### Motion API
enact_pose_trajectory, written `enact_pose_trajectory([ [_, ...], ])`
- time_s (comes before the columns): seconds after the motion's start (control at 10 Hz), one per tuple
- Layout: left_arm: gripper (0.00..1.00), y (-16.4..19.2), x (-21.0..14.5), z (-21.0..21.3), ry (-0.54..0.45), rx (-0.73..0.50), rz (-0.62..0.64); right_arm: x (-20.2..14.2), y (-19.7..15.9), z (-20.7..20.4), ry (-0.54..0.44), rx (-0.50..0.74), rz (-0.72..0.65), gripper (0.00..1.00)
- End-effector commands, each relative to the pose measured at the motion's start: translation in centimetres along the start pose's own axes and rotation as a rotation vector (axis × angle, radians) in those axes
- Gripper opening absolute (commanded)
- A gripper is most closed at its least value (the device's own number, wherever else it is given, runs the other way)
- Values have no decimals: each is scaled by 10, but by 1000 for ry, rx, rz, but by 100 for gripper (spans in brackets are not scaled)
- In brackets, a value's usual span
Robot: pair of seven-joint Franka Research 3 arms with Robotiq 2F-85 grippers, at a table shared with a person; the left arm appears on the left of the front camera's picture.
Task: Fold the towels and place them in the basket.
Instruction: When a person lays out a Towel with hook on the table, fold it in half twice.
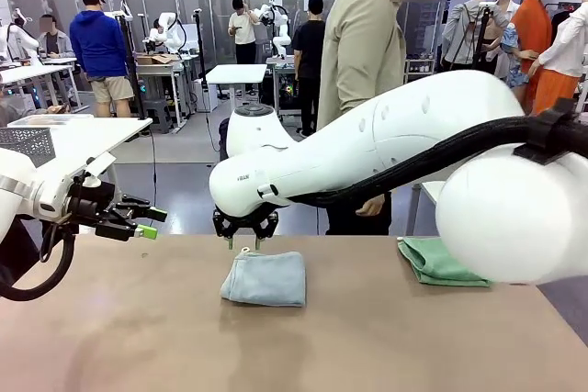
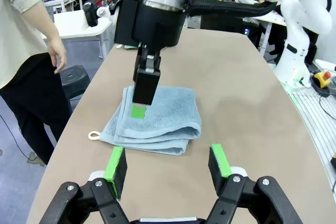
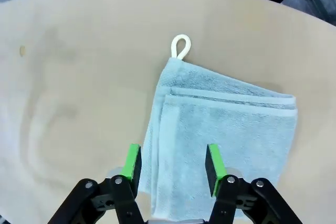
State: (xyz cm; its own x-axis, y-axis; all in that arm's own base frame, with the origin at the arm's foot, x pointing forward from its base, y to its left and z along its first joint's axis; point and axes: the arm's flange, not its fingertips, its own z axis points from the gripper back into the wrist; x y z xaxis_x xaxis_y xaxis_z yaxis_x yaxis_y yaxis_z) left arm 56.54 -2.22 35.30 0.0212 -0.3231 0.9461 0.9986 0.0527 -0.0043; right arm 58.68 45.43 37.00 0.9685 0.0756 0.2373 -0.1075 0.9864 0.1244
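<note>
Right gripper point(image 1: 244, 240) hangs jaws apart, holding nothing, just above the folded grey-blue towel point(image 1: 265, 279) mid-table, whose long axis runs left-right, its loop point(image 1: 244, 251) toward the person. Left gripper point(image 1: 149, 222) hovers wide open. Two towels: the mint green towel point(image 1: 436, 262) lies at right.

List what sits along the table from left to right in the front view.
Left gripper → grey-blue towel, with the right gripper directly above its far edge → mint green towel, partly hidden behind the right arm.
</note>
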Motion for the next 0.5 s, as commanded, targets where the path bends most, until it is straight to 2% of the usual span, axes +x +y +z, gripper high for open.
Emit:
enact_pose_trajectory([
  [0.0, 80, -1, 1, 1, -2, 1, -2, -31, -45, 39, 26, -15, 71, 62],
  [0.2, 80, -1, 1, 1, -2, 1, -2, -62, -95, 74, 43, -34, 74, 62],
  [0.4, 80, -1, 1, 1, -2, 1, -2, -73, -131, 93, 19, -6, 11, 62],
])
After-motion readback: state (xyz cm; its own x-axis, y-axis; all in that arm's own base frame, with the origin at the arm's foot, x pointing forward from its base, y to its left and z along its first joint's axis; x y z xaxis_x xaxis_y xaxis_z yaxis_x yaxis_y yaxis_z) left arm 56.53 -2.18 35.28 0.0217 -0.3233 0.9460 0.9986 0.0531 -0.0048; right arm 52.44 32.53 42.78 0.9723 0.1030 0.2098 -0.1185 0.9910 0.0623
